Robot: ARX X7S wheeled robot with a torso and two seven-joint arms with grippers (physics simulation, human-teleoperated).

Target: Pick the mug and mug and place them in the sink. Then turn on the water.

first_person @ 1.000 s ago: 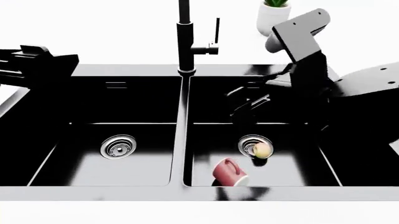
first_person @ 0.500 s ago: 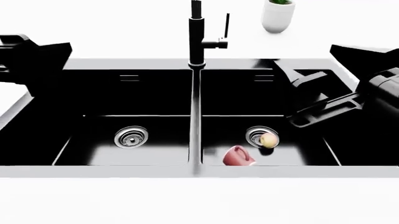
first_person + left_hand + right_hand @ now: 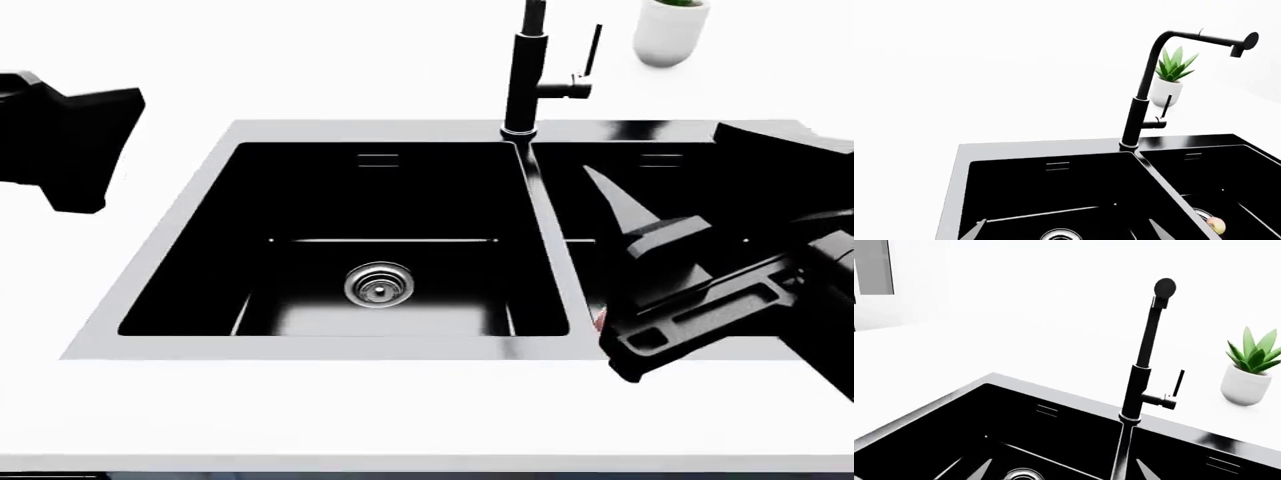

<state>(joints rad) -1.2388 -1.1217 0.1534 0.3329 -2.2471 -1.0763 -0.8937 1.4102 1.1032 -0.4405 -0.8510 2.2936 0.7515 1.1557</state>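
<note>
**Left gripper** [image 3: 67,140]: black, seen as a dark mass at the left edge of the head view, over the white worktop [image 3: 400,420] and left of the sink. It carries nothing visible. Whether its jaws are parted or closed cannot be told.

**Right gripper** [image 3: 641,340]: black, angled low over the near part of the right basin and covering much of it. Jaw state cannot be told, and no item is seen in it.

**Red mug** [image 3: 601,320]: only a thin reddish sliver shows at the edge of the right arm, in the right basin near the divider. Its pose cannot be told.

**Black mug** [image 3: 1215,225]: not in view. A small, round, yellowish fruit shows beside the right basin's drain in the left wrist view.

**Sink** [image 3: 334,345]: black, double-basin, with a thin steel rim, set into the worktop. The left basin holds only its round steel drain [image 3: 379,284].

**Tap** [image 3: 527,70]: tall, black, upright at the far end of the divider, with a side lever. No water shows.

**Plant pot** [image 3: 671,32]: white, holding a green plant, on the worktop beyond and right of the tap.
</note>
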